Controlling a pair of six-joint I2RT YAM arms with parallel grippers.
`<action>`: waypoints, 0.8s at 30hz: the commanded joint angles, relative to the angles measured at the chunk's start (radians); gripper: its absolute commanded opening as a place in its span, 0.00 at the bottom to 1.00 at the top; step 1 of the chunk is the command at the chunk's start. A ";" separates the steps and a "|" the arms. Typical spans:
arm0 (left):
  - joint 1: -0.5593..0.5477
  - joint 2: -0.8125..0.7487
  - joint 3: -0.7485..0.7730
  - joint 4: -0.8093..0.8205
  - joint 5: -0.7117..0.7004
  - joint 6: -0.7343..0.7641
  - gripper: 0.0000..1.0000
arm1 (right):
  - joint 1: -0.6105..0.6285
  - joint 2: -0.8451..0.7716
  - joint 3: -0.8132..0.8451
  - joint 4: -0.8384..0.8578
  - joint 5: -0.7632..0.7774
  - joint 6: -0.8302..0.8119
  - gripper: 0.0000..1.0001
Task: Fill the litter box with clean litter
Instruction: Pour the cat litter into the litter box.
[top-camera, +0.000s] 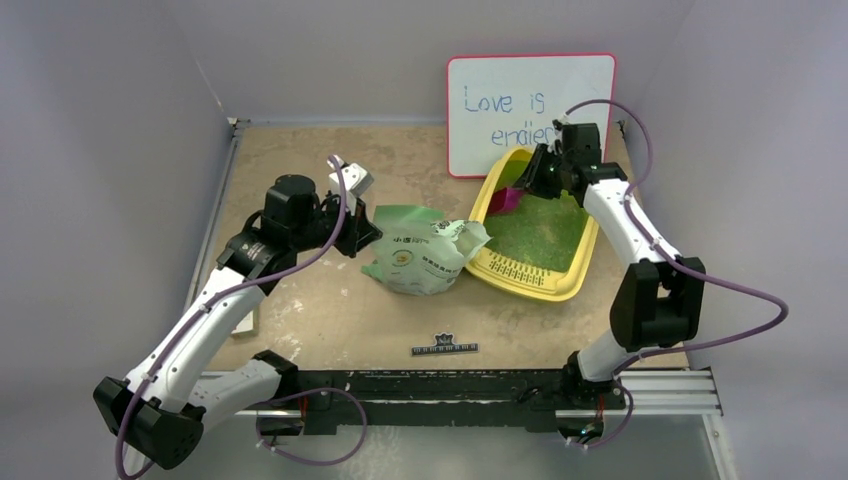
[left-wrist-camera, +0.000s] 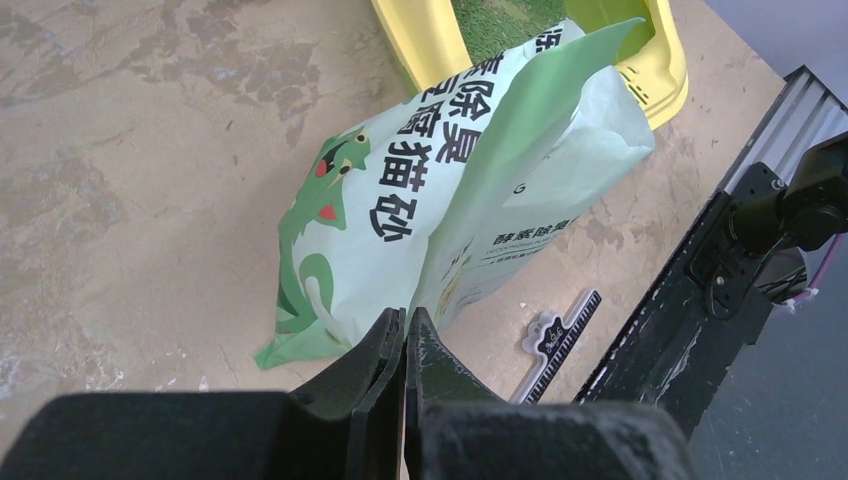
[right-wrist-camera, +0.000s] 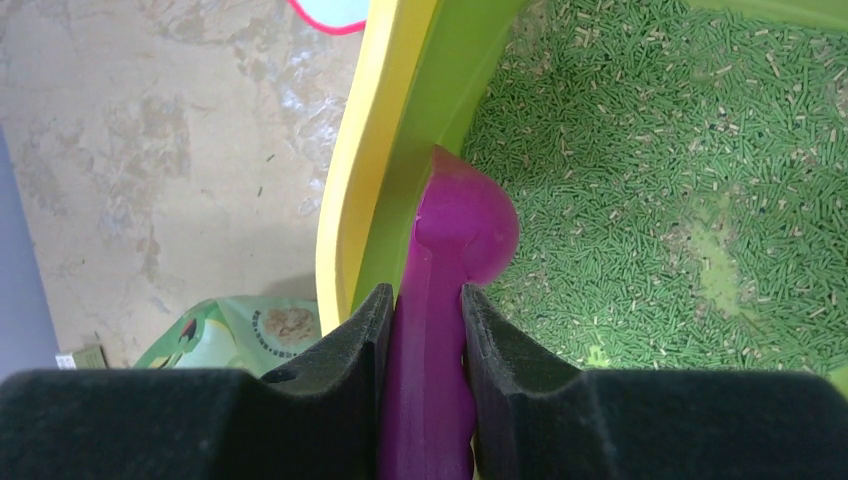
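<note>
One litter box (top-camera: 525, 272) is seen in the top view, set on the tabletop (top-camera: 320, 310) toward the far right, just in front of one white board (top-camera: 530, 110). The clean litter (top-camera: 540, 232) is already spread across its floor. One pale green bag (top-camera: 420, 258) lies just beside the box's left rim. One magenta scoop (top-camera: 505, 198) rests at the box's far left corner, where the right hand (top-camera: 532, 182) is lowered. The left hand (top-camera: 362, 232) is placed at the bag's left end. Two hands are counted, and one small black strip (top-camera: 445, 347) near the front edge.

From the left wrist, the left hand (left-wrist-camera: 405, 325) is shown closed, its fingers all but meeting. A folded edge of the bag (left-wrist-camera: 400, 210) appears to be pinched between them. The bag is judged to be soft, slippery film with a shifting load. It is best gripped at a fold, so that it can be tipped.

From the right wrist, the right hand (right-wrist-camera: 428, 300) is shown clamped on the handle of the scoop (right-wrist-camera: 460, 235), whose bowl is laid against the inner wall of the litter box (right-wrist-camera: 365, 180). The clean litter (right-wrist-camera: 660, 170) is seen as short green pellets with one paler patch. It is judged light, loose and free-running. It cannot be pinched, must be scooped or poured, and is easily spilled. The box is judged stiff but light and apt to slide, and is best held by its rim.
</note>
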 joint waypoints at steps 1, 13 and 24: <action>0.005 -0.042 0.050 0.053 -0.029 0.013 0.00 | 0.035 -0.031 0.013 0.031 -0.084 0.000 0.00; 0.005 -0.046 0.047 0.062 0.009 0.036 0.00 | 0.034 -0.280 0.115 -0.361 0.340 -0.034 0.00; 0.006 -0.060 0.041 0.078 0.028 0.055 0.00 | 0.034 -0.391 0.336 -0.520 -0.164 -0.052 0.00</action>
